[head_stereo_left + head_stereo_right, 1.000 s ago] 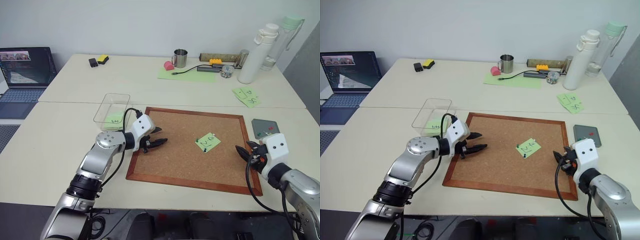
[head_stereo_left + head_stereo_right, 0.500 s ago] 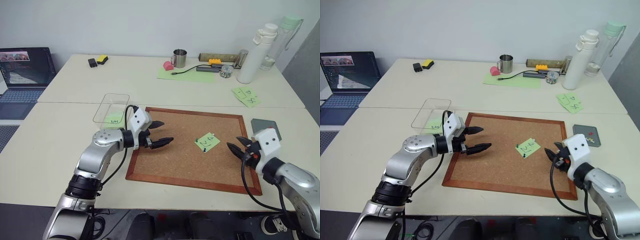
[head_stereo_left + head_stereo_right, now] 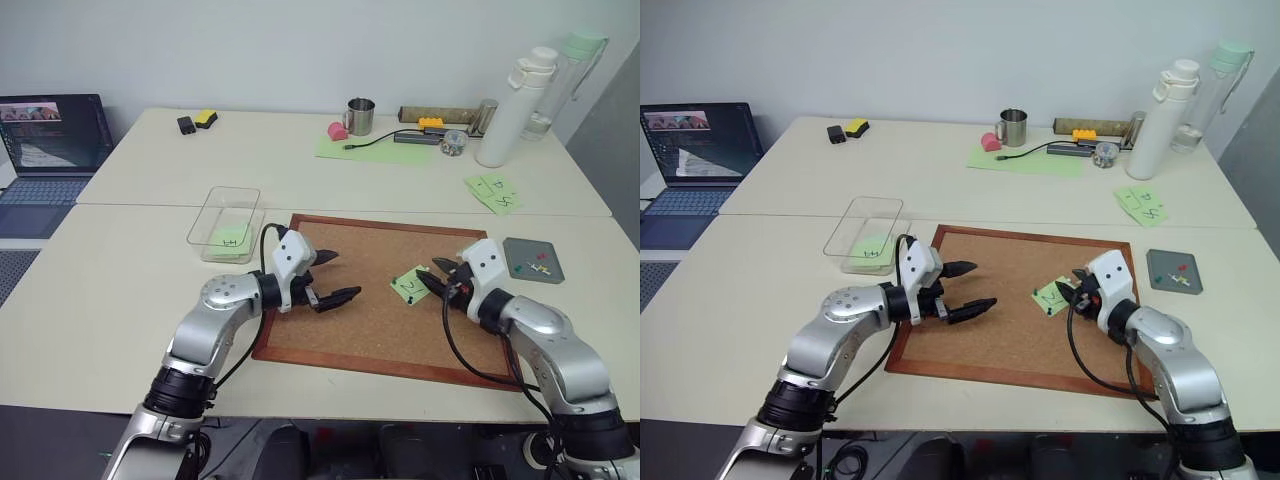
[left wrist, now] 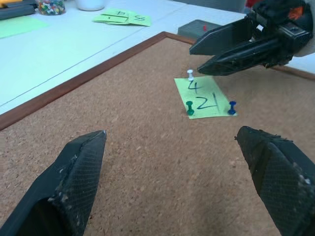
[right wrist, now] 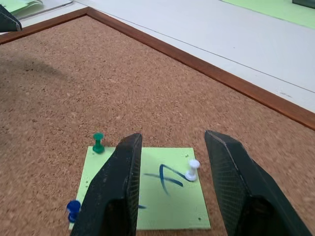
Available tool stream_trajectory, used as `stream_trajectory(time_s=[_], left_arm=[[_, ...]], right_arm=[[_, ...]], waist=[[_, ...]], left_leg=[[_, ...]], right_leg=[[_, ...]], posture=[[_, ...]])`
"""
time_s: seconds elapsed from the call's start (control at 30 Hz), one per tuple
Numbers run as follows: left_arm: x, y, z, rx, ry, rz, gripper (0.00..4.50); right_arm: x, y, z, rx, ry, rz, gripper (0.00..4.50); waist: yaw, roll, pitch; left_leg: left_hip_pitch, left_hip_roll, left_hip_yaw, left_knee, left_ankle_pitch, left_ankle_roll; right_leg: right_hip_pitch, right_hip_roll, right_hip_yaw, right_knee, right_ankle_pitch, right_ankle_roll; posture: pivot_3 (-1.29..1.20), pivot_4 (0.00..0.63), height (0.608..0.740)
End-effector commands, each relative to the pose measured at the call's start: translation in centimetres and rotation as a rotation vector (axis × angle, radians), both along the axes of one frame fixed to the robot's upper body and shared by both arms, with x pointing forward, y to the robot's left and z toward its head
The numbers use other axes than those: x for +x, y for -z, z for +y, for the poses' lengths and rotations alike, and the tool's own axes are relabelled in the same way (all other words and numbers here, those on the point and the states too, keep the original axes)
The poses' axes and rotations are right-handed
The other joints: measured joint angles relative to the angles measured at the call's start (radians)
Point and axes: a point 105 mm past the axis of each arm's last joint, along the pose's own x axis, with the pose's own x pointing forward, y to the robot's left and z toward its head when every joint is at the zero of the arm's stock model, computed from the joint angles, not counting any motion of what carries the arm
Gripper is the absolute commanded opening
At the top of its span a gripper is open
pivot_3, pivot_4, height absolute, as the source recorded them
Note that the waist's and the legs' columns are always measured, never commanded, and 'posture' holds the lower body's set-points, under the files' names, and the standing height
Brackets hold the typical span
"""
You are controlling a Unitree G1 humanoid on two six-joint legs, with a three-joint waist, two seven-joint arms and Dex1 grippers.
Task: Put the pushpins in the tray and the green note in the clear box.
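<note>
The green note lies on the cork board, right of its middle. Three pushpins hold it down: a white pin, a green pin and a blue pin. My right gripper is open just over the note's right edge, with nothing between its fingers. Over the board's left part my left gripper points at the note, wide open and empty. The dark-grey tray sits right of the board with a few pins in it. The clear box stands left of the board with another green note inside.
A pair of green notes lies behind the tray. Two tall bottles, a metal mug, a cable and small items line the far table. A laptop is open at the far left.
My left gripper opened wide and edged right over the board. My right gripper travelled left from the board's right edge to the note.
</note>
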Motion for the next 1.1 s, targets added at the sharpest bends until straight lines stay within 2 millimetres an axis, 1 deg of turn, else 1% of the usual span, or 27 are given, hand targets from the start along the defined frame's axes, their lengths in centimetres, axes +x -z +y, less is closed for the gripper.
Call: stream_trajectory(time_s=[0.03, 0.17, 0.2, 0.3, 0.37, 0.4, 0.43, 0.53, 0.57, 0.6, 0.73, 0.83, 0.93, 0.97, 1.03, 1.1], left_arm=[[-0.7, -1.7, -0.7, -0.04, 0.039, -0.06, 3.93], [-1.4, -1.6, -0.9, -0.045, 0.072, -0.046, 3.27], [-1.5, -1.6, -1.0, -0.05, 0.082, -0.041, 3.01], [-1.8, -1.7, -1.2, -0.055, 0.099, -0.032, 2.43], [-1.9, -1.7, -1.2, -0.057, 0.104, -0.028, 2.06], [-1.9, -1.7, -1.2, -0.057, 0.106, -0.027, 1.78], [-1.9, -1.7, -1.3, -0.057, 0.109, -0.028, 1.69], [-1.9, -1.7, -1.4, -0.059, 0.116, -0.028, 1.16], [-1.9, -1.7, -1.4, -0.059, 0.117, -0.028, 0.92], [-1.9, -1.7, -1.4, -0.06, 0.119, -0.028, 0.8], [-2.0, -1.6, -1.5, -0.056, 0.129, -0.024, 0.09], [-2.1, -1.1, -1.8, -0.04, 0.143, -0.015, 0.03], [-2.4, 0.0, -2.2, -0.014, 0.158, 0.005, 0.03], [-2.4, 0.5, -2.2, -0.005, 0.159, 0.015, 0.03], [-2.4, 2.5, -2.1, 0.099, 0.163, 0.005, 0.03], [-2.3, 3.6, -1.9, 0.179, 0.16, -0.017, 0.03]], right_arm=[[0.3, -0.9, 0.4, 0.003, -0.017, -0.051, 2.07], [0.2, -0.5, 0.4, 0.001, -0.018, -0.045, 2.07], [0.2, -0.5, 0.4, 0.0, -0.017, -0.044, 2.07], [0.2, -0.4, 0.3, 0.0, -0.013, -0.044, 2.07], [0.2, -0.4, 0.2, -0.001, -0.009, -0.043, 2.07], [0.2, -0.4, 0.2, -0.001, -0.007, -0.043, 2.07], [0.2, -0.4, 0.1, -0.001, -0.005, -0.043, 2.07], [0.1, -0.3, 0.0, 0.0, 0.0, -0.043, 2.07], [0.1, -0.3, 0.0, 0.0, 0.002, -0.043, 2.07], [0.0, -0.3, 0.0, 0.0, 0.004, -0.043, 2.07], [0.1, -0.2, -0.4, 0.007, 0.026, -0.042, 2.07], [0.2, 0.0, -0.8, 0.029, 0.056, -0.037, 2.07], [0.6, 0.1, -1.0, 0.068, 0.079, -0.028, 2.07], [0.8, 0.2, -1.0, 0.079, 0.087, -0.024, 2.07], [1.3, 0.4, -1.0, 0.099, 0.101, -0.014, 2.07], [1.6, 0.6, -1.0, 0.111, 0.11, -0.004, 2.07]], waist=[[-0.001, 0.0, 0.0], [-0.002, 0.0, 0.0], [-0.002, 0.0, 0.0], [-0.002, 0.0, 0.0], [-0.002, 0.0, 0.0], [-0.002, 0.0, 0.0], [-0.002, 0.0, 0.0], [-0.002, 0.0, 0.0], [-0.002, 0.0, 0.0], [-0.002, 0.0, 0.0], [-0.002, 0.0, 0.0], [-0.002, 0.0, 0.0], [-0.002, 0.0, 0.0], [-0.002, 0.0, 0.0], [-0.002, 0.0, 0.0], [-0.003, 0.0, 0.0]], left_leg=[[0.0, 0.0, 0.0, 0.0, 0.0, 0.0], [0.0, 0.0, 0.0, 0.0, 0.0, 0.0], [0.0, 0.0, 0.0, 0.0, 0.0, 0.0], [0.0, 0.0, 0.0, 0.0, 0.0, 0.0], [0.0, 0.0, 0.0, 0.0, 0.0, 0.0], [0.0, 0.0, 0.0, 0.0, 0.0, 0.0], [0.0, 0.0, 0.0, 0.0, 0.0, 0.0], [0.0, 0.0, 0.0, 0.0, 0.0, 0.0], [0.0, 0.0, 0.0, 0.0, 0.0, 0.0], [0.0, 0.0, 0.0, 0.0, 0.0, 0.0], [0.0, 0.0, 0.0, 0.0, 0.0, 0.0], [0.0, 0.0, 0.0, 0.0, 0.0, 0.0], [0.0, 0.0, 0.0, 0.0, 0.0, 0.0], [0.0, 0.0, 0.0, 0.0, 0.0, 0.0], [0.0, 0.0, 0.0, 0.0, 0.0, 0.0], [0.001, -0.001, 0.001, 0.0, 0.0, 0.0]], right_leg=[[0.0, 0.0, 0.0, 0.0, 0.0, 0.0], [0.0, 0.0, 0.0, 0.0, 0.0, 0.0], [0.0, 0.0, 0.0, 0.0, 0.0, 0.0], [0.0, 0.0, 0.0, 0.0, 0.0, 0.0], [0.0, 0.0, 0.0, 0.001, 0.0, 0.0], [0.0, 0.0, 0.0, 0.001, 0.0, 0.0], [0.0, 0.0, 0.0, 0.001, 0.0, 0.0], [0.0, 0.0, 0.0, 0.0, 0.0, 0.0], [0.0, 0.0, 0.0, 0.0, 0.0, 0.0], [0.0, 0.0, 0.0, 0.0, 0.0, 0.0], [0.0, 0.0, 0.0, 0.0, 0.0, 0.0], [0.0, 0.0, 0.0, 0.0, 0.0, 0.0], [0.0, 0.0, 0.0, 0.0, 0.0, 0.0], [0.0, 0.0, 0.0, 0.0, 0.0, 0.0], [0.0, 0.0, 0.0, 0.0, 0.0, 0.0], [0.0, 0.0, 0.001, 0.0, 0.0, 0.0]], posture=[[0.0, 0.15, 0.74], [0.0, 0.15, 0.74], [0.0, 0.15, 0.74], [0.0, 0.15, 0.74], [0.0, 0.15, 0.74], [0.0, 0.15, 0.74], [0.0, 0.15, 0.74], [0.0, 0.15, 0.74], [0.0, 0.15, 0.74], [0.0, 0.15, 0.74], [0.0, 0.15, 0.74], [0.0, 0.15, 0.74], [0.0, 0.15, 0.74], [0.0, 0.15, 0.74], [0.0, 0.15, 0.74], [0.0, 0.15, 0.74]])
